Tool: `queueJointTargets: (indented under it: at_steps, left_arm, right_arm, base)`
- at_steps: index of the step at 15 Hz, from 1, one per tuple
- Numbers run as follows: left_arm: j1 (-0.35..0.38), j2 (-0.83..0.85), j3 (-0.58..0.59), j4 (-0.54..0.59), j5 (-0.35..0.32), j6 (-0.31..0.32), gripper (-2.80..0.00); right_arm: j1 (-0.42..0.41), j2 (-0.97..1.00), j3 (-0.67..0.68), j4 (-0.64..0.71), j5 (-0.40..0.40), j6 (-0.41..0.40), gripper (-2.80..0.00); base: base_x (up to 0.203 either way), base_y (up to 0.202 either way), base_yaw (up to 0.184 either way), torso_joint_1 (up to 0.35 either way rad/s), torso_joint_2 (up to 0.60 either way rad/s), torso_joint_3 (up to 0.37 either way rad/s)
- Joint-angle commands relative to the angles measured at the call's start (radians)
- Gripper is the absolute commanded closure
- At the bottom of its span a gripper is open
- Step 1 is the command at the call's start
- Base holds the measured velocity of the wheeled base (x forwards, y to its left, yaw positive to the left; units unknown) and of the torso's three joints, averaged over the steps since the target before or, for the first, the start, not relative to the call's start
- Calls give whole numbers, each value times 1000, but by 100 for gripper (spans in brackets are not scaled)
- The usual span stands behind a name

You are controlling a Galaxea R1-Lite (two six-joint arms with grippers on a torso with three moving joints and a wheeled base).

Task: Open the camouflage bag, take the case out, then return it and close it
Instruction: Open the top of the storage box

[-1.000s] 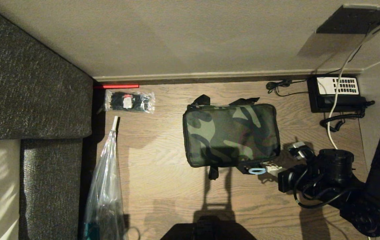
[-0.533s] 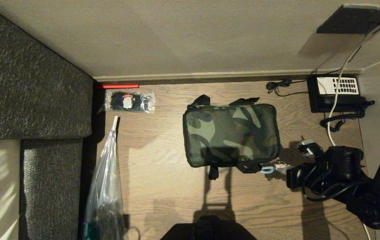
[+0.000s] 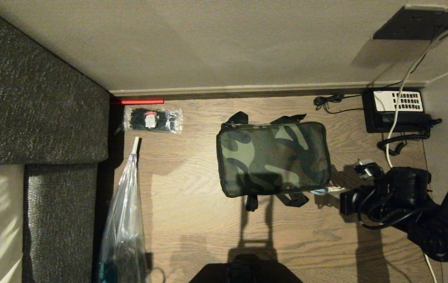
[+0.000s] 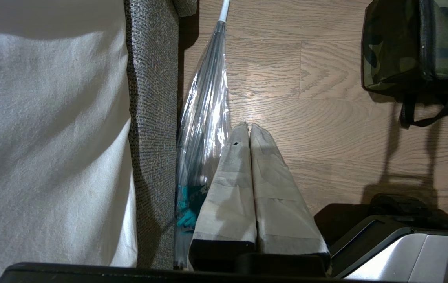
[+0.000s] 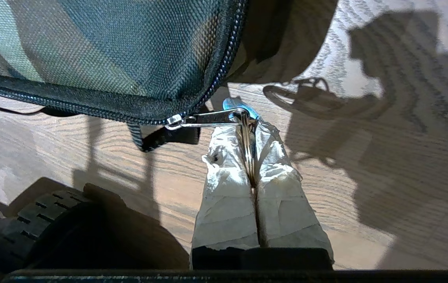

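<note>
On the wood floor (image 3: 192, 220) mid-frame sits the camouflage bag (image 3: 273, 157), lid down and zipped, between the clear packet (image 3: 153, 120) and the black telephone (image 3: 396, 110). Right gripper (image 5: 247, 125) at the bag's near right corner, taped fingers (image 5: 227, 173) pinched tight on the ring of the zipper pull (image 5: 208, 118). Left gripper (image 4: 247, 129) idle beside the plastic-wrapped umbrella (image 4: 204, 114), fingers pressed together, holding nothing; case not visible.

The case stays hidden inside the closed camouflage bag (image 3: 273, 159). At the right frame edge, the right arm (image 3: 436, 220) is cut off; packet (image 3: 153, 120) contents are too small to identify.
</note>
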Motion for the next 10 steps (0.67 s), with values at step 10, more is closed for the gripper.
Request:
queueJointTargets:
  at_steps: [10]
  left_arm:
    - [0,0,0,0,1,-1,0]
  right_arm:
    - [-29,1,-45,24,1,-9,0]
  base:
    - [0,0,0,0,0,0]
